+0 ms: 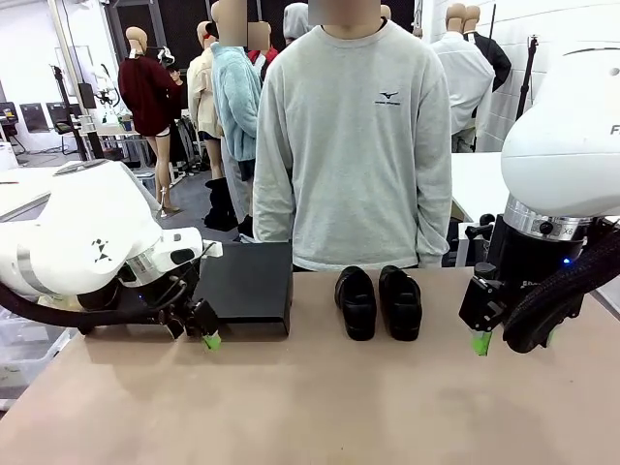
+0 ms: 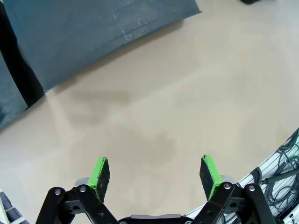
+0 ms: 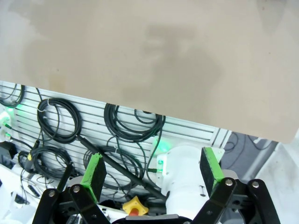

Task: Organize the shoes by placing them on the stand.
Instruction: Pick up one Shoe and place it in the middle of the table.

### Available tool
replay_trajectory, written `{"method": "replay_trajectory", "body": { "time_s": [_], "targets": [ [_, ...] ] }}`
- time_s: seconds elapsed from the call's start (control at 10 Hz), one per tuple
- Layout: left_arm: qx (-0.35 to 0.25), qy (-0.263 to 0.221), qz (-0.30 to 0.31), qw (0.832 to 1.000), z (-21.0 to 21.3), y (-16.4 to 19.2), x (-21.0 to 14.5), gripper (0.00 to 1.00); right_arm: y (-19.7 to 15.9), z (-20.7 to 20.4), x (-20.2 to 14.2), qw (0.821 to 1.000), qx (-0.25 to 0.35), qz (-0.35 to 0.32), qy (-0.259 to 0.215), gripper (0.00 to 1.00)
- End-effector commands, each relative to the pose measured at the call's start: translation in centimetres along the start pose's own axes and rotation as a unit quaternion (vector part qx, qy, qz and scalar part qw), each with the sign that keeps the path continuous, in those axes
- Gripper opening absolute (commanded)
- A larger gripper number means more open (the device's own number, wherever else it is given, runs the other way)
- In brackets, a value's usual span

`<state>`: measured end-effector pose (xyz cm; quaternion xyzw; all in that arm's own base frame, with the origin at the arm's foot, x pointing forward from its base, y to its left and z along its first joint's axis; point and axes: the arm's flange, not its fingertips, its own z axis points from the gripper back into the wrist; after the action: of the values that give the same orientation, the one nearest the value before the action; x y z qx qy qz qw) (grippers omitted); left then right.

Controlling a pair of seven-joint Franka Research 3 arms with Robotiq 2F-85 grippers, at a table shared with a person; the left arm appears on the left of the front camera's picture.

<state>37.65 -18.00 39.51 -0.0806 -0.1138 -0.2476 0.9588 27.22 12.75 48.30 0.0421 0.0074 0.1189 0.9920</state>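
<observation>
My left fingers (image 2: 99, 172) and right fingers (image 3: 211, 168) gape empty, and pinching either of the close-set matte black slip-on shoes (image 1: 356, 302) could shove its neighbour.

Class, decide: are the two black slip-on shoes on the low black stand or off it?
Off. Both black slip-on shoes sit on the tan table, right of the low black stand.
</observation>
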Motion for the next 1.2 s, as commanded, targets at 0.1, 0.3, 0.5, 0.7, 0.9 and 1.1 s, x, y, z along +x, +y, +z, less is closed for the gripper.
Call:
{"method": "replay_trajectory", "body": {
  "time_s": [0.1,0.3,0.5,0.7,0.9,1.1],
  "targets": [
    [-0.005,0.025,-0.009,1.0,-0.3,-1.0,-0.6,1.0,0.3,-0.1,0.0,1.0,0.007,-0.006,0.001,1.0],
    [-0.005,0.025,-0.009,1.0,-0.3,-1.0,-0.6,1.0,0.0,0.0,0.0,1.0,0.0,0.0,0.0,1.0],
    [-0.005,0.025,-0.009,1.0,-0.3,-1.0,-0.6,1.0,-4.1,2.9,0.4,0.998,-0.002,-0.052,-0.045,1.0],
    [-0.005,0.025,-0.009,1.0,-0.3,-1.0,-0.6,1.0,-8.9,4.7,2.9,0.998,0.011,-0.02,-0.055,1.0],
    [-0.005,0.025,-0.009,1.0,-0.3,-1.0,-0.6,1.0,-13.8,5.5,7.3,0.998,0.04,0.003,-0.05,1.0],
    [-0.005,0.025,-0.009,1.0,-0.3,-1.0,-0.6,1.0,-17.3,5.4,12.5,0.996,0.081,-0.011,-0.024,1.0]
  ]
}}
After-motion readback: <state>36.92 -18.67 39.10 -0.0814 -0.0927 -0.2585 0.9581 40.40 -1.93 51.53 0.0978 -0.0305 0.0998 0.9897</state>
